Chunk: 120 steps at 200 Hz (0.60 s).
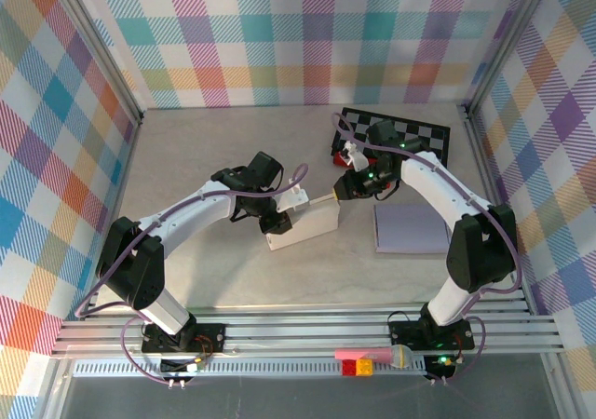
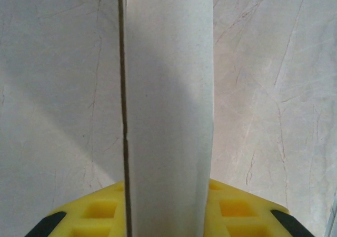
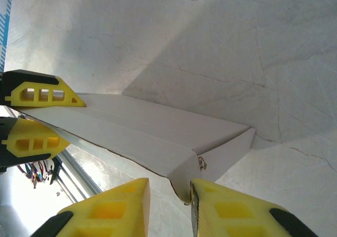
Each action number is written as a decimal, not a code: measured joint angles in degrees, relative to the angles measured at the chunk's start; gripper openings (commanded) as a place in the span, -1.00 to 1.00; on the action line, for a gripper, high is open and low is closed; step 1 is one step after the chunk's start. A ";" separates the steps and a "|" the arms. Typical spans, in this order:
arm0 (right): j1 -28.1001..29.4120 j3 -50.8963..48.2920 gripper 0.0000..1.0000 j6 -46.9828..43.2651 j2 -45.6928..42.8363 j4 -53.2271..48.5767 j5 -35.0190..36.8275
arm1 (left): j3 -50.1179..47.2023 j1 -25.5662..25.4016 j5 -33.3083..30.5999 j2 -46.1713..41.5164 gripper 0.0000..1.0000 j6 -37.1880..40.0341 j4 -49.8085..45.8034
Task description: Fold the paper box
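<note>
Paper box (image 1: 305,225): white, held above the grey surface (image 1: 186,158) in the middle of the top view, between the two arms.
Left gripper (image 3: 73,120): clenched on one long panel of the box. Its wrist view shows the panel running straight up from between the yellow fingers. The right wrist view shows those fingers at the left of the frame, one on each side of the sheet.
Right gripper (image 3: 169,187): at the box's other end, jaws close together around the lower edge of an end flap. I cannot tell whether they pinch it or only bracket it.
Done, as I judge it: the long panels are creased and raised, so the sheet has a body.
Left, as I judge it: the end flap angles outward, not tucked in. The ends need closing and the walls squaring.
Stage: about midway, working on an end flap.
</note>
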 measured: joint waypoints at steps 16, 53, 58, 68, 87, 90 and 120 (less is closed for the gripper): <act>0.00 0.00 -0.57 0.00 0.00 0.00 0.37 | 0.00 0.02 0.02 0.00 -0.58 0.00 -0.09; 0.00 0.00 -0.65 0.00 0.00 -0.02 1.03 | 0.00 0.02 0.11 0.00 -0.58 0.00 -0.09; 0.00 0.00 -0.65 0.00 0.00 -0.02 1.07 | 0.00 0.02 0.15 0.00 -0.58 0.00 -0.09; 0.00 0.00 -0.66 -0.02 0.00 -0.02 1.29 | 0.00 0.02 0.17 0.00 -0.58 0.00 -0.09; 0.00 0.00 -0.68 -0.02 0.00 -0.04 1.60 | 0.00 0.02 0.20 0.00 -0.58 0.00 -0.09; 0.00 0.00 -0.69 -0.02 0.00 -0.02 1.68 | 0.00 0.02 0.20 0.00 -0.58 0.00 -0.09; 0.11 0.00 -0.69 -0.04 -0.02 -0.04 2.40 | 0.02 0.02 0.20 0.02 -0.58 0.00 -0.09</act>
